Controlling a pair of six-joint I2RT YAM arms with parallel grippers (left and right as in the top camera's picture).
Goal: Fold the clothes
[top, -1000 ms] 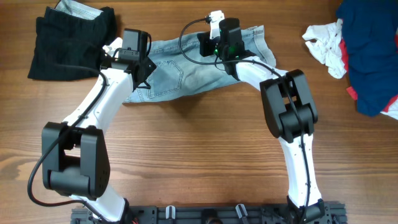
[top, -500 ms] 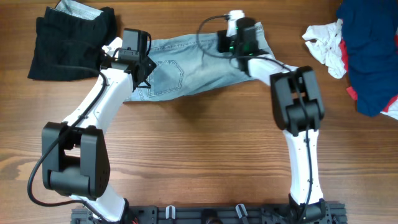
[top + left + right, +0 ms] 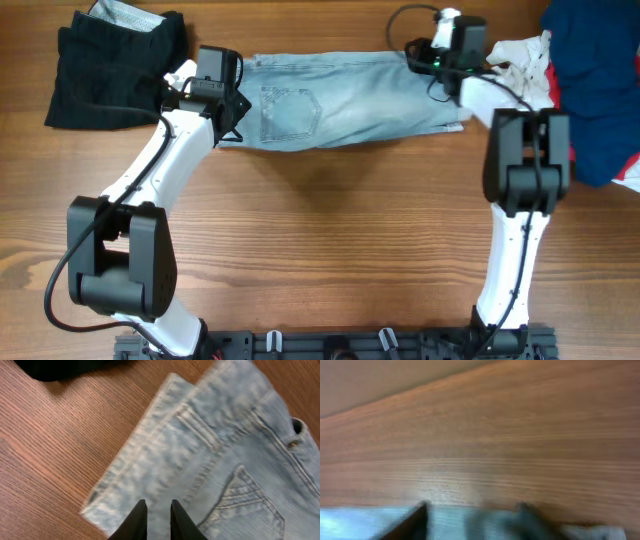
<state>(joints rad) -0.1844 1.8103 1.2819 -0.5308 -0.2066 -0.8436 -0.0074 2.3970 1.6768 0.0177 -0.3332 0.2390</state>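
Light blue jeans (image 3: pixel 340 105) lie stretched in a long band across the far side of the table. My left gripper (image 3: pixel 228 112) sits at their left end by the waistband. In the left wrist view its fingers (image 3: pixel 156 505) stand almost together, held above the denim (image 3: pixel 225 435) near a back pocket, gripping nothing. My right gripper (image 3: pixel 422 58) is at the jeans' right end, at the far edge of the leg. The right wrist view is blurred, but its fingers (image 3: pixel 470 512) are spread wide over pale denim (image 3: pixel 450 522) and grip nothing.
A black garment (image 3: pixel 115 65) lies folded at the far left, and its edge shows in the left wrist view (image 3: pixel 65 367). A crumpled white cloth (image 3: pixel 520 70) and a blue and red pile of clothes (image 3: pixel 600 80) lie at the far right, close to the right arm.
The right arm swept to the right, drawing the bunched jeans out into a straight band, and its gripper opened. The left arm stayed in place at the waistband.
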